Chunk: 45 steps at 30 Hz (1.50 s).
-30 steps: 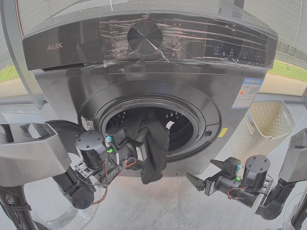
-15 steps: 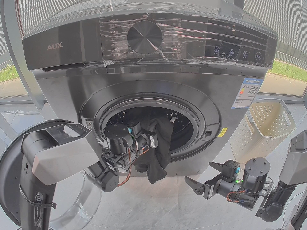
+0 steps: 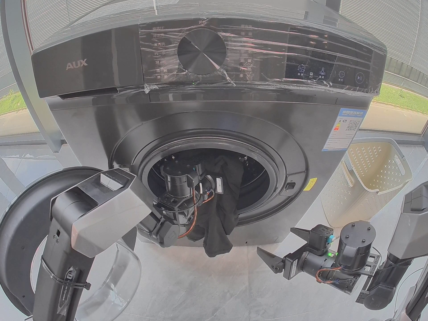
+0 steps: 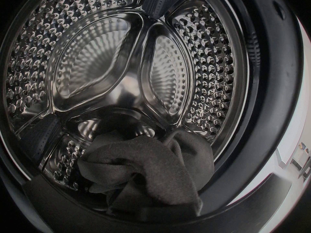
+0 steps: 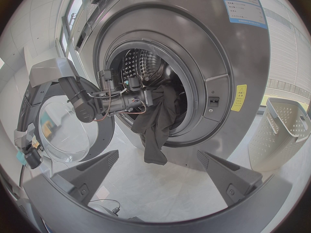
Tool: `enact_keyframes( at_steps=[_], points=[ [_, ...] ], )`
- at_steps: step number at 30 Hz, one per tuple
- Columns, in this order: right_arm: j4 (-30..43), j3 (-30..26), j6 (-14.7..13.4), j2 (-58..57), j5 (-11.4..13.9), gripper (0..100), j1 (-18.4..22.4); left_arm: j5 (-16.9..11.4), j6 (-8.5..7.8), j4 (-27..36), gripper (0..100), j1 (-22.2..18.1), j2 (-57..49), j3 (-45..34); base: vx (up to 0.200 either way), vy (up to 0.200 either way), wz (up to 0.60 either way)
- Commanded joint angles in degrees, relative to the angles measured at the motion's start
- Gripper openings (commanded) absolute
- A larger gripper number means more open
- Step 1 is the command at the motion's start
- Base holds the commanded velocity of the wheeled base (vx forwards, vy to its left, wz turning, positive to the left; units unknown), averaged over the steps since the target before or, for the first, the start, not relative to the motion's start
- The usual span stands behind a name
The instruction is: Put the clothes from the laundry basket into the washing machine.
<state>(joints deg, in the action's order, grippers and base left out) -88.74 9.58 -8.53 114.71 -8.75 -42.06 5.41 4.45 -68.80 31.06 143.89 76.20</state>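
- Far left: the round door [image 3: 18, 228] of the washing machine [image 3: 200, 112] stood swung wide open, with its glass bowl turned outward.
- The left pincer [image 3: 214, 184] sat in the mouth of the drum [image 4: 97, 65], level with the door seal. Cloth covered its front end, so we could not tell whether it was gripping or had let go.
- The dark garment [image 3: 220, 210] lay half in. One bunch was up at the left pincer's tip just inside the seal, and the rest hung over the lip and down the machine's front toward the floor [image 3: 214, 286].
- We judged the step in hand to be loading: the piece was at the opening but not yet fully inside. The next move called for lifting the hanging tail over the lip and carrying it deeper, or the weight outside could drag it back out.
- The right pincer [image 3: 275, 240] hung low before the machine, to the right of the garment and apart from it, spread wide and holding nothing.
- Far right: the pale perforated laundry basket [image 3: 356, 188] sat upright just beside the machine. We saw no clothes in it, so this piece was likely the last.
- Surface and room: the floor was pale and glossy, and slatted windows [image 3: 89, 1] stood behind the machine, with grass outside.
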Motion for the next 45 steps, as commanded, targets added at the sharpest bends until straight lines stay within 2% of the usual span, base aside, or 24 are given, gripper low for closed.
enact_keyframes(
  at_steps=[1, 6, 11, 19, 31, 36, 37, 41, 44, 45],
  points=[
    [0.0, 0.0, 0.0, 0.6, 0.0, 100, 0.0, 0.2, -0.76, 4.1, 0, -0.8, 4.4, 8.7, 0.0, 0.0, 0.0],
    [0.0, 0.2, 0.0, 0.8, 0.1, 100, 0.0, 0.8, -0.58, 7.0, 0, -2.1, 6.8, 15.9, 0.0, 0.0, 0.0],
    [0.0, 0.2, 0.0, 0.9, 0.1, 100, 0.0, 2.7, -0.58, 10.0, 0, -2.8, 9.6, 21.9, 0.0, 0.0, 0.0],
    [0.0, -0.1, 0.0, 0.8, 0.1, 100, 0.1, 8.0, -0.49, 12.4, 0, -3.6, 14.5, 32.5, 0.0, 0.0, 0.0],
    [0.0, -0.2, 0.0, 0.9, 0.1, 100, 0.0, 8.4, -0.41, 12.7, 0, -4.5, 13.8, 32.3, 0.0, 0.0, 0.0],
    [0.0, -0.1, -0.1, 0.9, 0.1, 100, 0.1, 8.4, -0.14, 13.3, 0, -4.1, 11.2, 29.6, 0.0, 0.0, 0.0],
    [0.0, -0.1, -0.1, 0.9, 0.1, 100, 0.1, 8.3, 0.12, 14.0, 100, -3.8, 10.0, 28.2, 0.0, 0.0, 0.0],
    [0.0, -0.1, -0.1, 0.8, 0.1, 100, 0.1, 8.3, 1.09, 16.6, 100, -2.9, 5.8, 23.4, 0.0, 0.0, 0.0],
    [0.0, -0.1, -0.1, 0.8, 0.1, 100, 0.1, 6.2, 1.09, 21.6, 100, -1.8, -1.2, 13.8, 0.0, 0.0, 0.0],
    [0.0, -0.1, -0.1, 0.8, 0.1, 100, 0.1, 4.1, 1.18, 23.0, 100, -1.4, -3.0, 10.5, 0.0, 0.0, 0.0]
  ],
)
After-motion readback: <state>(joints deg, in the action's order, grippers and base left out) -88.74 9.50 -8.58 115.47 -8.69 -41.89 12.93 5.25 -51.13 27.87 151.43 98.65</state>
